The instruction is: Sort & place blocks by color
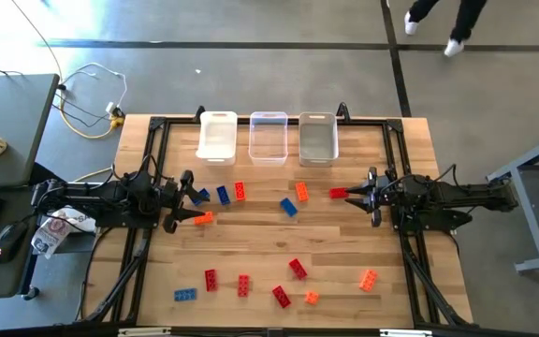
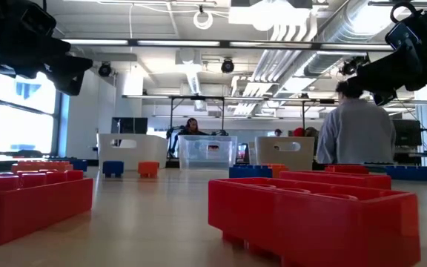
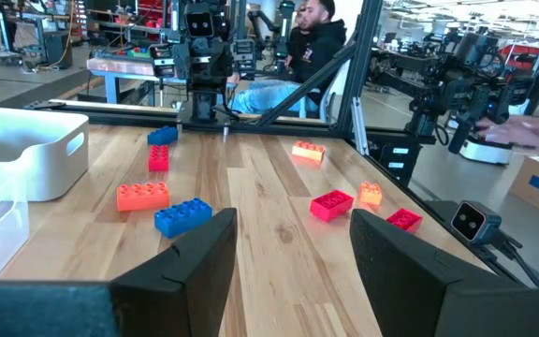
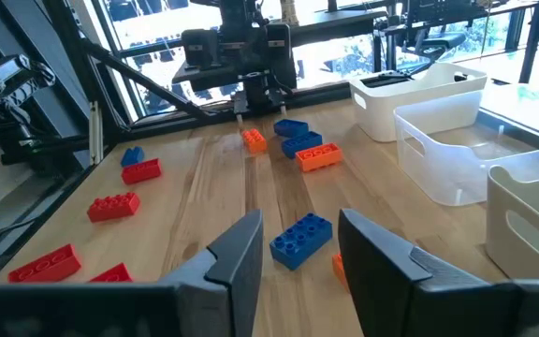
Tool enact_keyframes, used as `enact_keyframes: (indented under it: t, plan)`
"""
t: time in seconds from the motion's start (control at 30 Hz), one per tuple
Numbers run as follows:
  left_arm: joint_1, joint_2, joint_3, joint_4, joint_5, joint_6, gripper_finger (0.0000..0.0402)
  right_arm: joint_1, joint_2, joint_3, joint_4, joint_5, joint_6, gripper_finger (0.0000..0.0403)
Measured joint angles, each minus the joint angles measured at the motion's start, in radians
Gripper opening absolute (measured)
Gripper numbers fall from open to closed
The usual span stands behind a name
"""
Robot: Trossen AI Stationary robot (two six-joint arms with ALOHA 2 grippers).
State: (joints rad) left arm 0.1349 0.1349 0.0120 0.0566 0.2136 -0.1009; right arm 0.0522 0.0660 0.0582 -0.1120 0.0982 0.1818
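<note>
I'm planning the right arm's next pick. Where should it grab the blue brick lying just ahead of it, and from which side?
Take the blue brick across its two long side walls, coming down from above. It lies flat, studs up, alone on the table, so the smooth sides are free, with an orange brick apart from it. It sits skewed, so the right end effector would likely need to turn to match.

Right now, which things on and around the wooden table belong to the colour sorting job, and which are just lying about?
Belongs to the job:
- small studded plastic bricks in blue, orange and red
- three small rectangular plastic bins at the table's far edge

Just lying about:
- white cable on the floor
- computer mouse on the side desk
</note>
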Motion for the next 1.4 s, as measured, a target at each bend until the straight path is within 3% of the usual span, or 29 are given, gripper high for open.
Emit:
enact_keyframes:
  t: [0.8,1.13,1.4]
  plan:
    - [0.000,0.000,0.000,0.020,0.000,-0.003,0.0198,0.000,0.000,0.000,0.004,0.006,-0.045,0.0130]
    - [0.000,0.000,0.000,0.090,-0.090,-0.210,0.0198,0.000,0.000,0.000,0.008,0.006,0.212,0.0130]
    - [0.000,0.000,0.000,0.128,-0.094,-0.258,0.0197,0.000,0.000,0.000,0.045,0.008,0.211,0.0130]
